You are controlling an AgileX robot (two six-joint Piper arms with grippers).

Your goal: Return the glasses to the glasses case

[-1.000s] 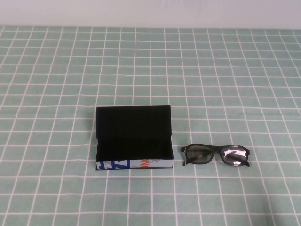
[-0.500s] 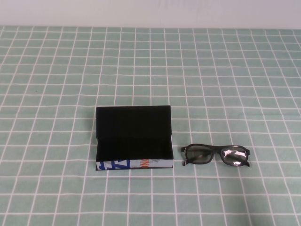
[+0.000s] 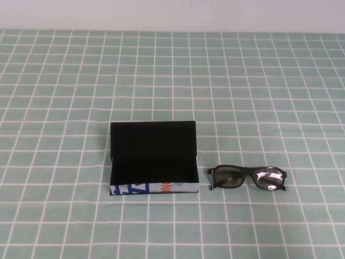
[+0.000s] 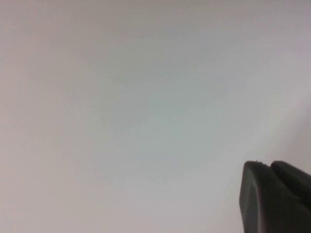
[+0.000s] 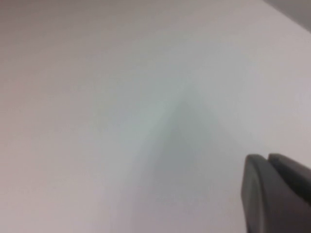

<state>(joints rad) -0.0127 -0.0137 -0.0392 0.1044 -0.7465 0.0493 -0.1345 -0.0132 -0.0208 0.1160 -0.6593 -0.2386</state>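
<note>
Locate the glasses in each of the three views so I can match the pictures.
High view: the glasses lie on the checked cloth, right of the open glasses case, apart from it.
Left wrist view: not in it; only a blank pale surface and part of the left gripper.
Right wrist view: not in it; the same, with part of the right gripper.
Shared landmark: none; neither gripper shows in the high view.

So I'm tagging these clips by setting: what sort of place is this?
Probably a staged tabletop test bench: green checked tablecloth, plain pale wall, only an open glasses case and glasses. Left gripper and right gripper show only in wrist views, facing blank surfaces.
</note>
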